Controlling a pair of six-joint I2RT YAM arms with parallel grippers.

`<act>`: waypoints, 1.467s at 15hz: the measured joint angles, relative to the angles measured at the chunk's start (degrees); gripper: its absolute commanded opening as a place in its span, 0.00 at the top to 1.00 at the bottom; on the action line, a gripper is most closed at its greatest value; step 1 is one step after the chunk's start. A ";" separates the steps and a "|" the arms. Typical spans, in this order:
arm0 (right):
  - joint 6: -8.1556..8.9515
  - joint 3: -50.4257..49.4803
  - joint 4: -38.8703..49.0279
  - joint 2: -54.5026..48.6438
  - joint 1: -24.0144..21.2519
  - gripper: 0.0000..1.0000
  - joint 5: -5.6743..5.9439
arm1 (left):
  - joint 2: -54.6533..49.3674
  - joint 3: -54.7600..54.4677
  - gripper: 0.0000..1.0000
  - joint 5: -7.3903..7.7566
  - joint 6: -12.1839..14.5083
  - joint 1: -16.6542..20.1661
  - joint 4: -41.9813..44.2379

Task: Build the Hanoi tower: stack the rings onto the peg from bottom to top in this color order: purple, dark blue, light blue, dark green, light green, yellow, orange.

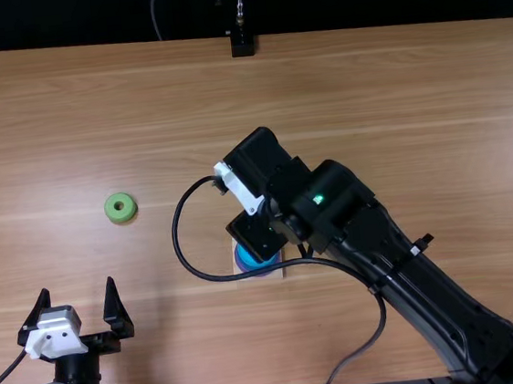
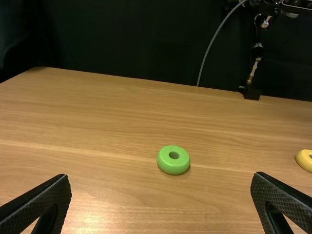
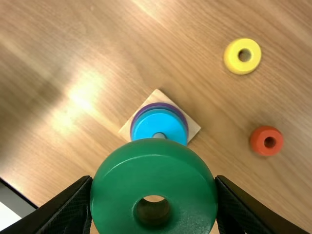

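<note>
- Gripper, right: its fingers closing on opposite sides of one ring, leaving no visible gap at the sides; reaching over the tower's place from the right arm.
- Ring, dark green: sitting clamped between the right gripper's fingers, its hole showing to the wrist camera; hanging apart from the peg.
- Peg: standing upright beyond the right gripper's fingers, its tip showing past the held ring's rim.
- Ring, light blue: encircling the peg, lying lower than the right fingers, topping the stack.
- Ring, purple: lying beneath the light blue one, its rim showing around it; anything between them hiding too well to tell.
- Base, square, wooden: carrying the stack on the table, below the right fingers.
- Ring, yellow: lying flat, well apart from the right fingers, beyond the orange ring.
- Ring, orange: lying flat on the yellow ring's side of the tower, outside the span of the right fingers.
- Gripper, left: its two fingers standing wide apart, holding nothing.
- Ring, light green: lying flat on the wood, ahead of the left gripper's fingertips, touching neither.
</note>
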 measured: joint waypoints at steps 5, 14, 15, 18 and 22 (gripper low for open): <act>0.00 0.00 0.04 0.02 0.96 1.00 0.00 | 0.00 -0.02 0.00 -0.04 -0.04 0.00 -0.02; -0.02 0.26 0.28 0.33 0.92 1.00 0.00 | 0.00 0.00 0.00 -0.02 -0.02 0.00 -0.04; -0.02 0.26 0.24 0.35 0.90 1.00 0.04 | 0.00 -0.02 0.00 -0.02 0.00 0.00 -0.04; -0.04 0.26 0.22 0.35 0.76 1.00 0.02 | 0.00 0.00 0.00 -0.04 -0.04 -0.02 -0.02; -0.11 0.28 -0.13 0.35 -0.66 1.00 0.00 | 0.00 -0.02 0.00 0.00 0.00 0.00 -0.04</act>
